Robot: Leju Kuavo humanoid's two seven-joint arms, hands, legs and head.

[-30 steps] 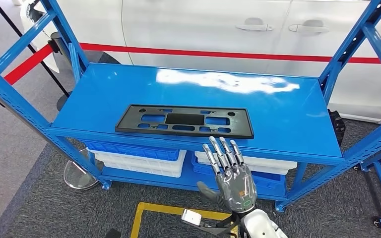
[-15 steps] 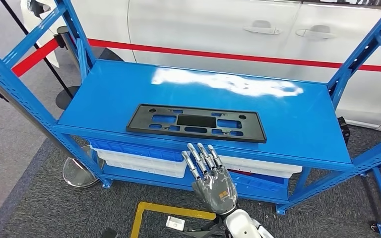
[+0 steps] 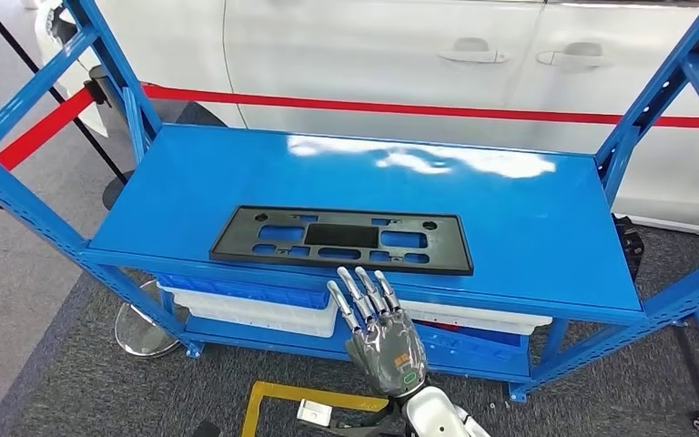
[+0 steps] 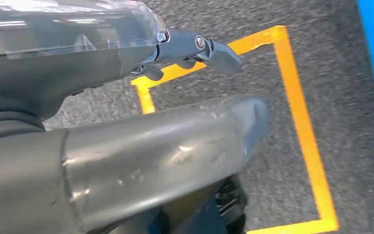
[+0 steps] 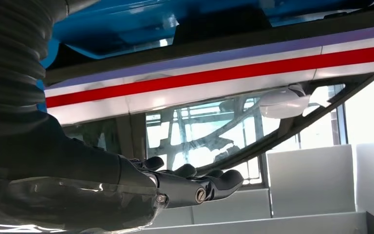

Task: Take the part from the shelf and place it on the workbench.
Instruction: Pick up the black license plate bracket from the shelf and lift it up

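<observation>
head view: right hand [image 3: 384, 339] shifted left.

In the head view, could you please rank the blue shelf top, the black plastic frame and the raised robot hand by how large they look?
1. Blue shelf top, clearly largest.
2. Black plastic frame lying on it.
3. Right robot hand, smallest, though it is nearer the camera, so it looks bigger than it would at the shelf.

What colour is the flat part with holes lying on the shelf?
Black. The flat part lies on the blue shelf, clearest in the head view.
</observation>
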